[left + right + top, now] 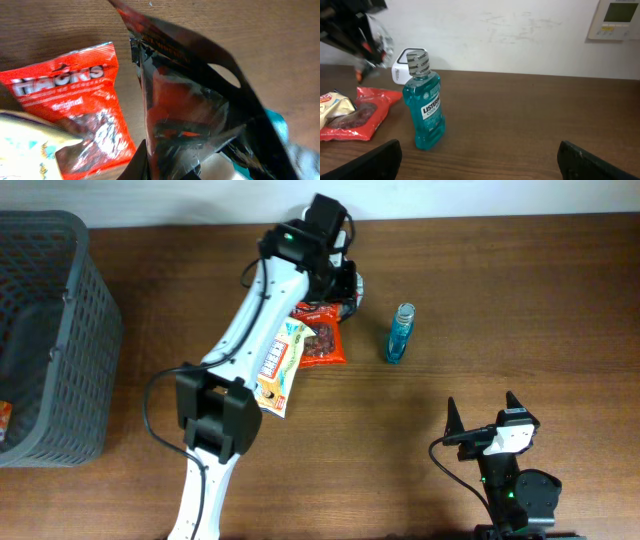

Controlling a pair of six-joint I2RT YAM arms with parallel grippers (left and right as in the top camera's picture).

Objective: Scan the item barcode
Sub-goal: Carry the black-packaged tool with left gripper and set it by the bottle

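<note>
The dark packet [190, 115], glossy with a hang hole near its top, is off the table at the far middle of the scene. It is pinched by the left gripper [335, 275], whose jaws are pressed together on the packet's lower edge.

At the far left stands a grey basket [60, 330]. Right of it, under the left arm, a yellow-and-white snack bag [280, 365] lies partly over a red Hacks bag [322, 340], both flat on the wood. Further right a blue mouthwash bottle [400, 332] stands upright, well apart from the bags. Behind it, by the wall, is a white device [400, 67], probably the scanner. The held packet hangs near it.

At the near right the right gripper [482, 412] has its fingers spread wide and holds nothing.

By my reading the pick-up is done and the packet has been brought close to the scanner. Letting the packet go comes next. No barcode shows in any view.
</note>
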